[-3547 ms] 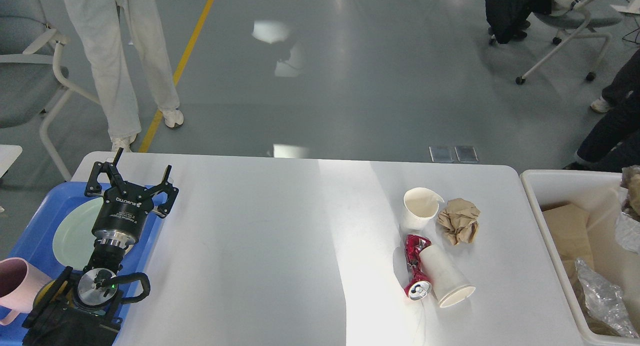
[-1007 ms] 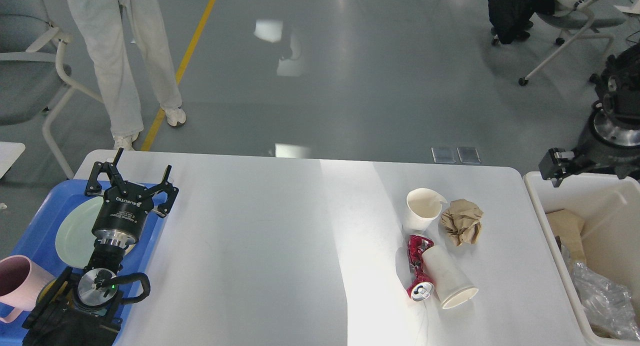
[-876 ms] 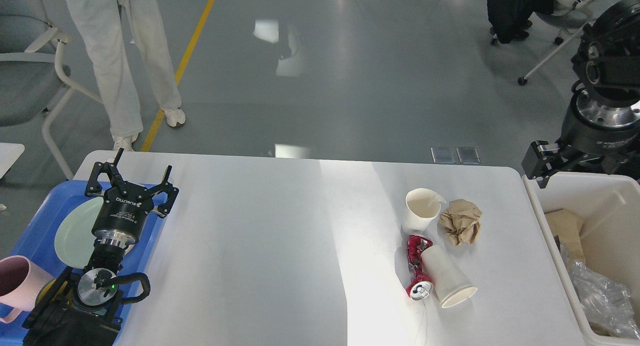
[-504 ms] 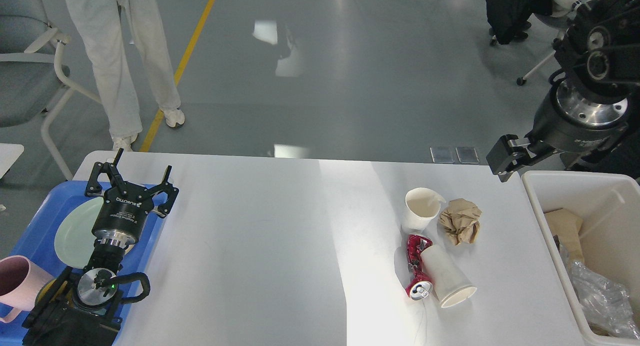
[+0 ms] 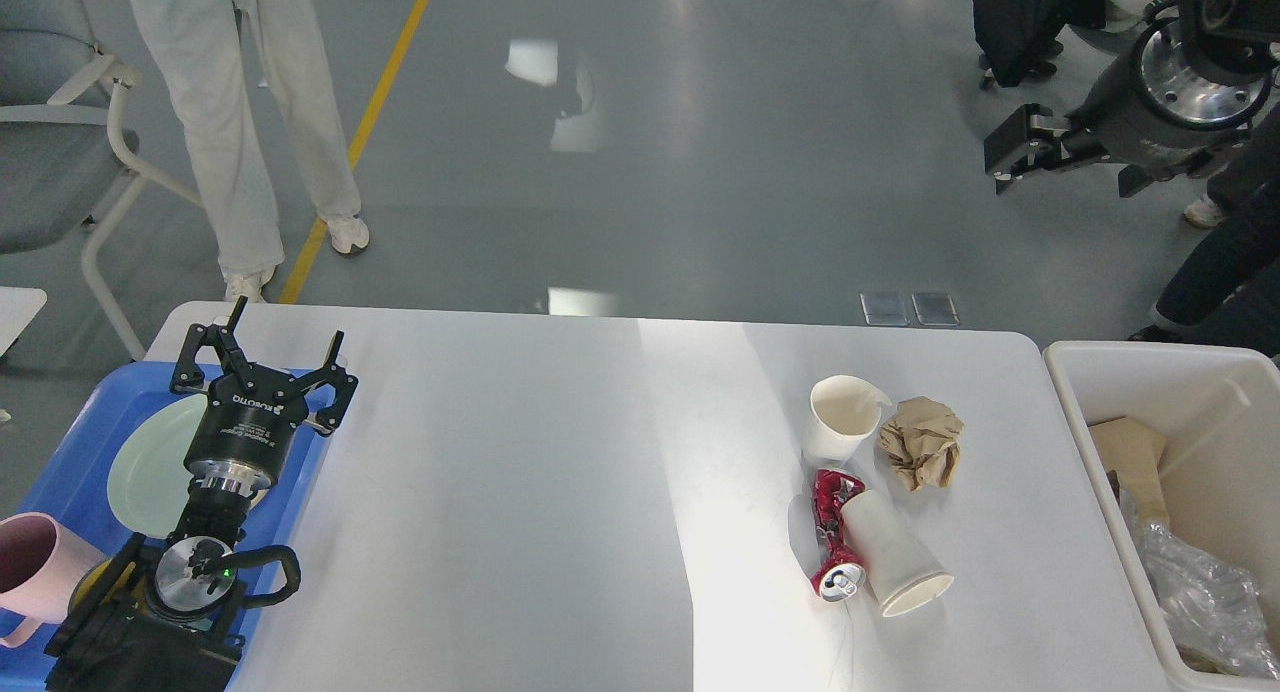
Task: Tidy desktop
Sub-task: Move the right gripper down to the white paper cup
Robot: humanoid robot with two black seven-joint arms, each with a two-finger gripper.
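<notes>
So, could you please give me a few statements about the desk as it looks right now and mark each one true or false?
1. The left gripper is open above the blue tray. True.
2. Both paper cups are standing upright. False: one paper cup stands upright, the other cup lies on its side.
3. The crushed red can lies right beside the fallen cup. True.
4. The crumpled brown paper is inside the white bin. False: it lies on the desktop, next to the upright cup.
5. The right gripper is holding the can. False: it is high at the upper right, far from the can.
</notes>
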